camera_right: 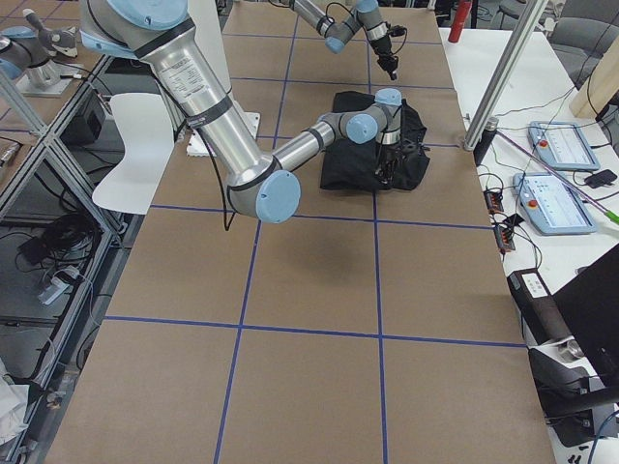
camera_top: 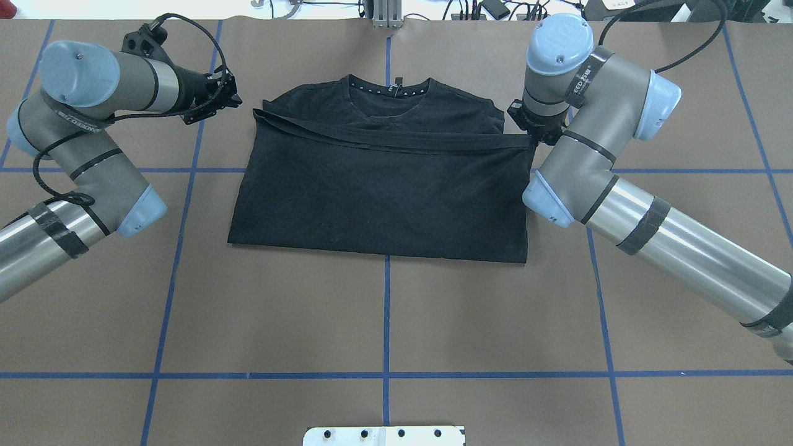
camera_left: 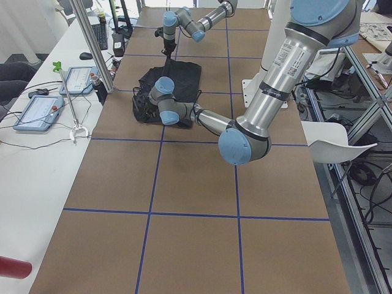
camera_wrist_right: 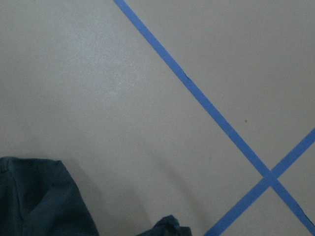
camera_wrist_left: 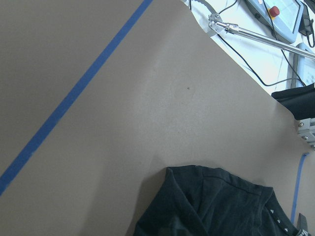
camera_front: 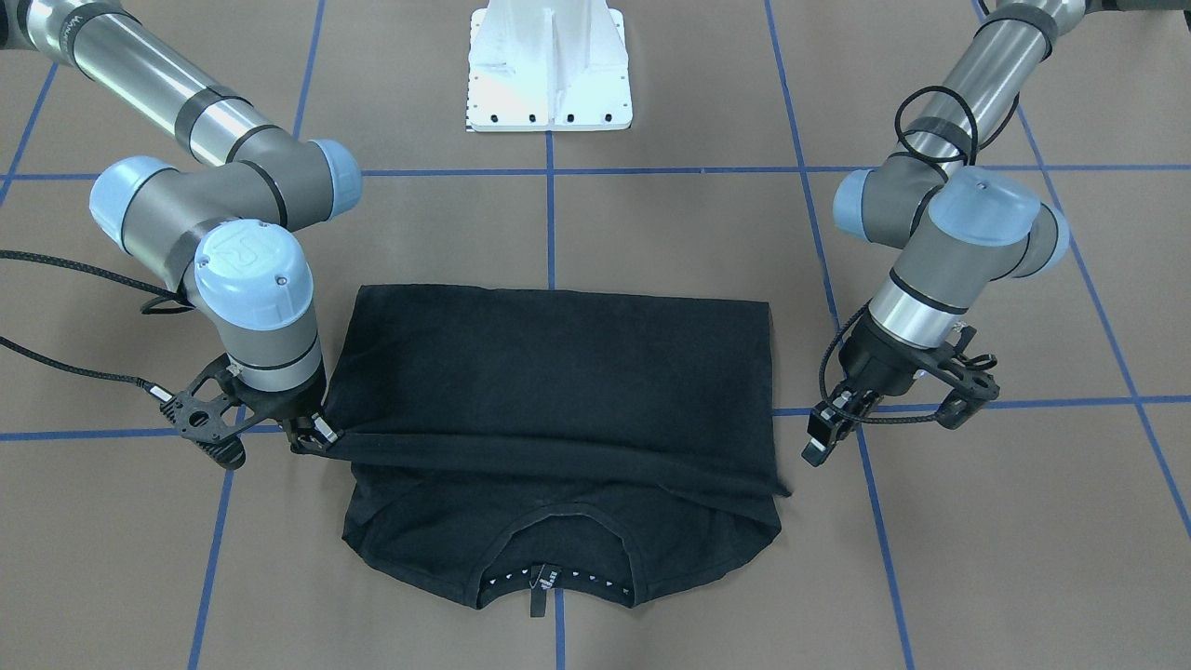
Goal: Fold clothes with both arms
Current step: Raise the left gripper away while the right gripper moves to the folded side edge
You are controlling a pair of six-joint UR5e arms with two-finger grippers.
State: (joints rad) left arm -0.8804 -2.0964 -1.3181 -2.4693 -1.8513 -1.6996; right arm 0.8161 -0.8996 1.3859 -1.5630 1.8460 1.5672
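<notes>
**Right tool** [camera_front: 314,435]: it is pressed together on one corner of the folded-over hem [camera_front: 558,461] of the black T-shirt [camera_front: 558,372], low against the counter [camera_front: 651,223]. From this pinch the hem is drawn as a narrow band across the full width of the garment. It ends in a free point at the opposite side, where it rests on the cloth.

**Left tool** [camera_front: 823,437]: it is clear of the garment, just beside the free hem end without touching it, and nothing is held. It hangs over bare counter near a blue tape line [camera_front: 1023,403]. Its fingers are nearly closed.

**T-shirt:** it lies on the counter between the two tools. The lower half is folded over the upper half, and the fold edge is turned toward the white base plate [camera_front: 549,65]. The collar [camera_front: 558,558] is left uncovered beyond the hem band, on the operators' side, and white-dotted tape is visible inside it.

**Wrist views:** in the left wrist view the collar side of the garment is seen at the bottom edge, with bare counter above it. In the right wrist view a patch of dark cloth is seen at the lower left, with crossing tape lines to the right.

**Arms:** the right arm [camera_front: 186,102] and the left arm [camera_front: 986,65] reach in from either side of the base plate, with their wrists angled down at the garment's two sides.
</notes>
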